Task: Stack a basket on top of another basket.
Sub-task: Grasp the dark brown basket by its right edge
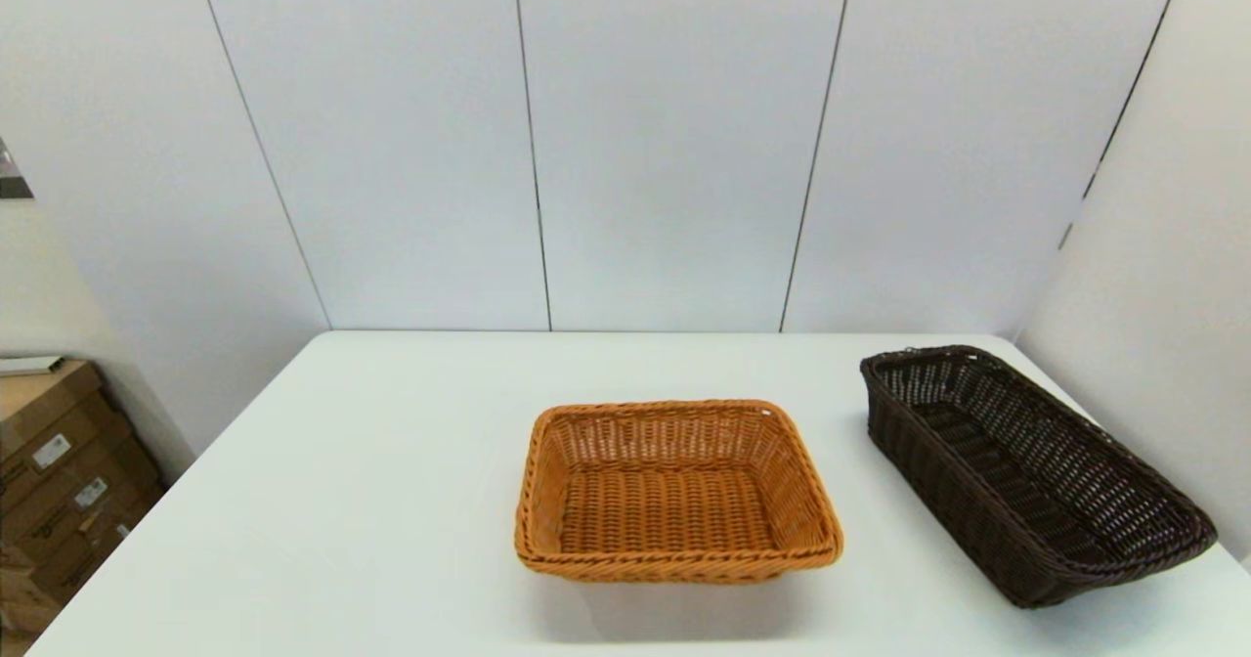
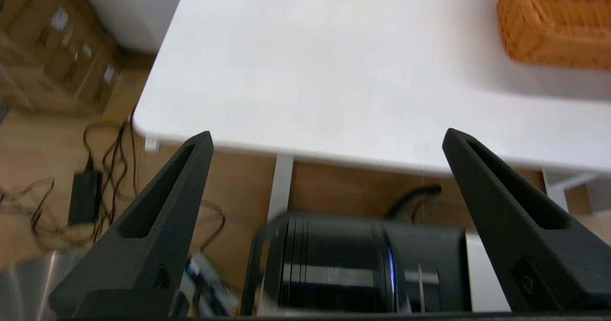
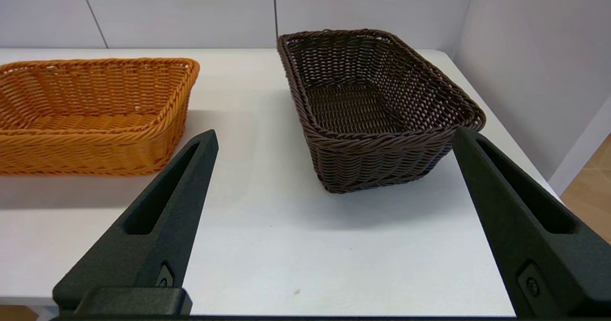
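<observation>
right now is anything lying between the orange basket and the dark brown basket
Nothing. Between the orange basket and the dark brown basket there is only bare white table; the head view and the right wrist view both show that gap bare.

Orange-tan woven basket [image 1: 677, 489]; dark brown, almost black woven basket [image 1: 1026, 471]; white bench [image 1: 391, 481]; black fingers [image 3: 157, 225].

No readable text, brand, number or sign anywhere. Small white labels on the stacked cardboard boxes [image 1: 59, 481] at the left, beside the counter [image 1: 391, 501], perhaps printed, but far too small to read. Same boxes [image 2: 62, 39] blurred in the left wrist view, labels only pale patches. Nothing written on the orange basket [image 1: 677, 489], the dark brown basket [image 1: 1026, 471] or the wall panels [image 1: 674, 139].
</observation>
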Controlling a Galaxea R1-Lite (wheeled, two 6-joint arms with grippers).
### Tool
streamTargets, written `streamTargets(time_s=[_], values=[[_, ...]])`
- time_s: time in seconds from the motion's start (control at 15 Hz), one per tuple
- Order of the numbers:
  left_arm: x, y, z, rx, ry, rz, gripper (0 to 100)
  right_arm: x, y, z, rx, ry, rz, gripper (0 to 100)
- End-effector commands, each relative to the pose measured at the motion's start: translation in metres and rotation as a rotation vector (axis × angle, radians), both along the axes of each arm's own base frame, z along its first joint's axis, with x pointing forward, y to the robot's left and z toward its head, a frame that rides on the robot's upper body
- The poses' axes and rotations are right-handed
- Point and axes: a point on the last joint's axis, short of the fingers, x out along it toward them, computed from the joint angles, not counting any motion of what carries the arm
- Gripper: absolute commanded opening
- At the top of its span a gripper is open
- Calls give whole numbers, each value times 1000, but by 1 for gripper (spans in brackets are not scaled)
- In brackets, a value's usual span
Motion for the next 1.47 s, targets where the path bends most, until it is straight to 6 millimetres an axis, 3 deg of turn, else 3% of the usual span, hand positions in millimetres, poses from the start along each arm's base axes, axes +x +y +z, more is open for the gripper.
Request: streamTargets(time_s=[0.07, 0.33, 0.67, 0.87, 1.2, 1.47], values=[[26, 1, -19, 66, -86, -32, 100, 0, 0, 0, 0, 1, -2, 100], [34, 2, -35, 137, -79, -65, 100, 0, 0, 0, 0, 1, -1, 100], [27, 3, -77, 213, -186, -120, 100, 0, 0, 0, 0, 1, 1, 100], [28, 3, -80, 221, -239, -112, 100, 0, 0, 0, 0, 0, -1, 100], [47, 2, -91, 202, -407, -162, 100, 0, 0, 0, 0, 0, -1, 100], [49, 2, -95, 152, -410, -150, 100, 0, 0, 0, 0, 0, -1, 100]])
